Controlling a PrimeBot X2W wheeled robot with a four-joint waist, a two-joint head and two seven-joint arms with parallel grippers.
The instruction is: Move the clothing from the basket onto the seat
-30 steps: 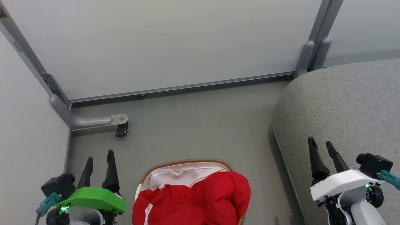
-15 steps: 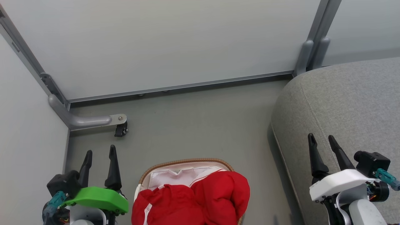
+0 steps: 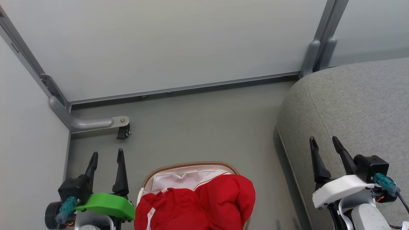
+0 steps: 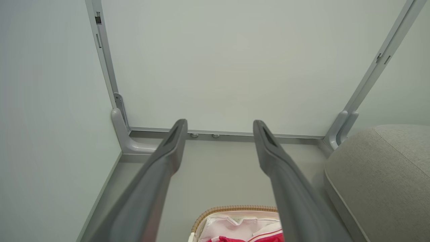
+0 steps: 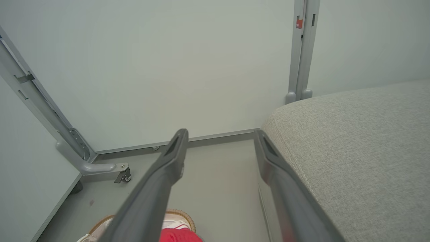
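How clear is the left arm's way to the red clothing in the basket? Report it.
Probably yes. The left gripper, jaws apart, hangs beside the basket with nothing between them; the clothing lies heaped on top, uncovered.

You see the clothing point(image 3: 198, 207) as soft red cloth, puffy and faintly lustrous; the basket point(image 3: 191, 164) shows a braided, rough-looking brown rim around a thin white cloth liner point(image 3: 172, 182). The seat point(image 3: 358, 105) is matt grey woven fabric with a fine grain. Note also the smooth matt floor point(image 3: 198, 127) and the satin-grey metal frame foot point(image 3: 92, 123).
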